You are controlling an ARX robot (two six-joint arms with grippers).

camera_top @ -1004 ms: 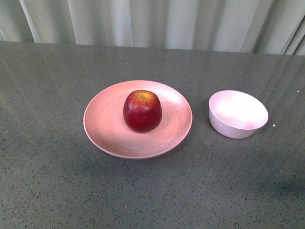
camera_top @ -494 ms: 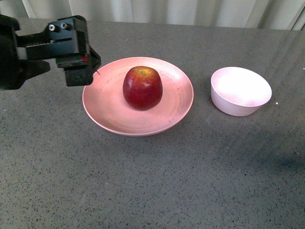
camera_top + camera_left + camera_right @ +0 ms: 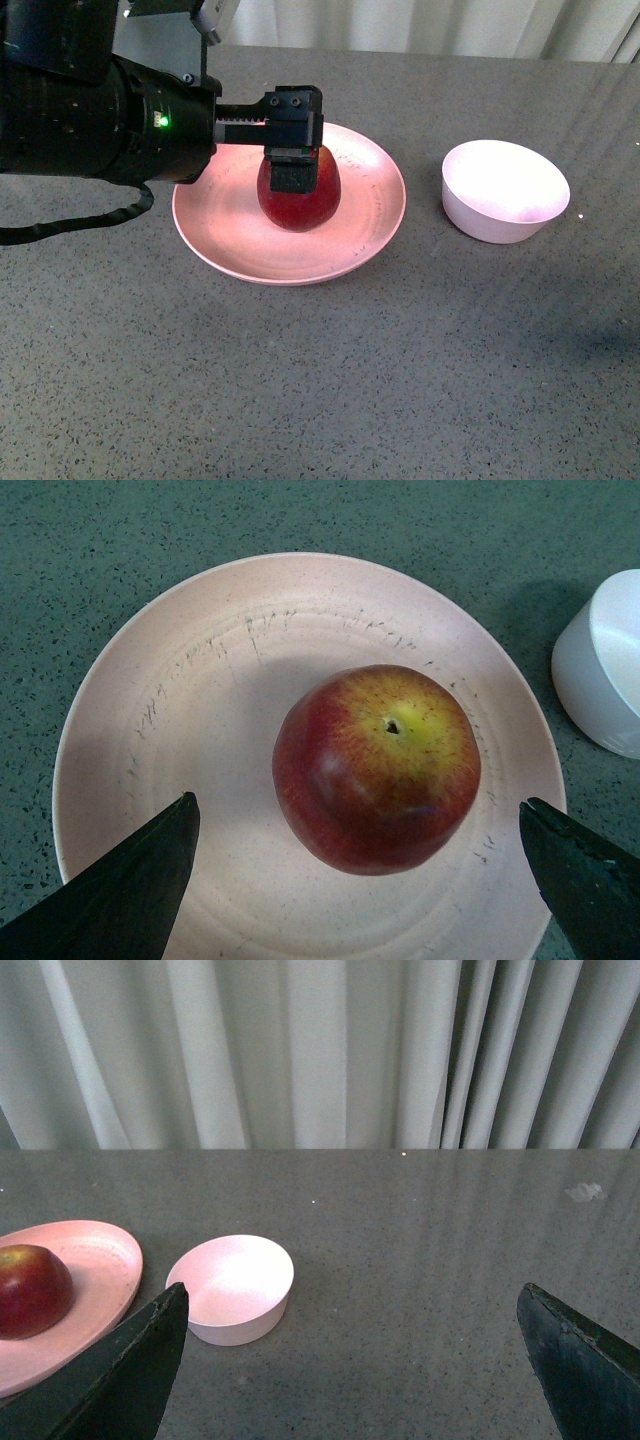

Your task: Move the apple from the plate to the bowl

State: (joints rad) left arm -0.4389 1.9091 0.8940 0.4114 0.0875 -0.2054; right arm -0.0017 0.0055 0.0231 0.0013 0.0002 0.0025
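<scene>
Straddling apple (image 3: 376, 768), left hand (image 3: 357, 803) spread wide

Table (image 3: 320, 390): carries all items. Plate (image 3: 225, 235): on the table, left of centre. Apple (image 3: 303, 210): on the plate, near its middle. Bowl (image 3: 505, 190): on the table, right of the plate, near it but apart. Left gripper (image 3: 293, 168): reaches in from the left, over the plate and above the apple; the left wrist view shows one finger to each side of the apple, both clear of it. Curtain (image 3: 400, 25): behind the table's far edge.
</scene>
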